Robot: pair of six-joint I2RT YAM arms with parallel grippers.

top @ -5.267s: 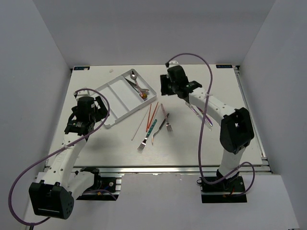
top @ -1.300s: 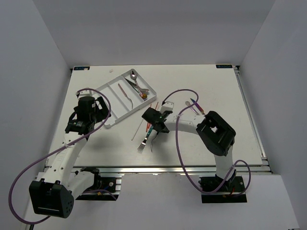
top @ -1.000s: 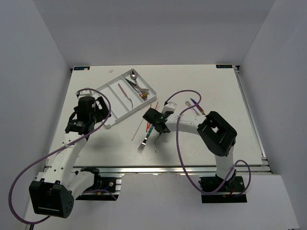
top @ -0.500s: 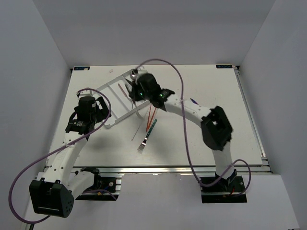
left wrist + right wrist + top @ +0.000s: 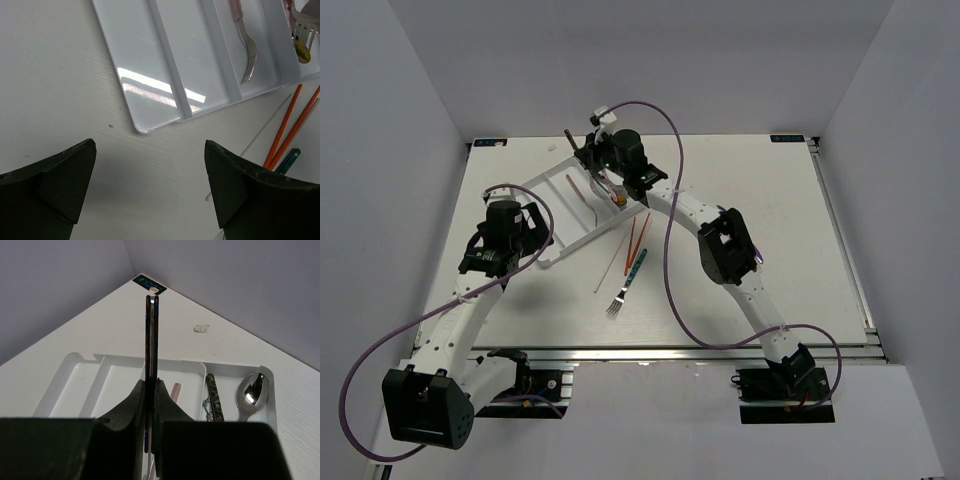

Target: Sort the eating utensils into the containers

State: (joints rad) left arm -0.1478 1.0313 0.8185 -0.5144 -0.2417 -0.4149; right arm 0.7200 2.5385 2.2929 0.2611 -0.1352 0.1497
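My right gripper [image 5: 601, 158] [image 5: 151, 386] is shut on a thin dark iridescent utensil [image 5: 151, 335] [image 5: 572, 140], held edge-on above the far end of the white tray [image 5: 552, 208] [image 5: 75, 371]. Below it the containers hold a silver spoon [image 5: 253, 389], a patterned handle [image 5: 214, 399] and a pink handle [image 5: 175, 390]. A pink-handled fork [image 5: 247, 52] lies in one compartment of the tray [image 5: 165, 60]. My left gripper [image 5: 532, 232] [image 5: 150, 152] hangs open over bare table by the tray's near corner. A teal-handled fork [image 5: 625, 284], orange chopsticks [image 5: 638, 236] [image 5: 284, 126] and a pale chopstick [image 5: 610, 264] lie on the table.
White walls close in the table on the left, back and right. My right arm's links [image 5: 720, 240] stretch across the middle of the table, with a purple cable [image 5: 665, 250] looping over it.
My right arm has swung from the table's middle up to the tray's far end, carrying the dark utensil. The left arm has stayed put.
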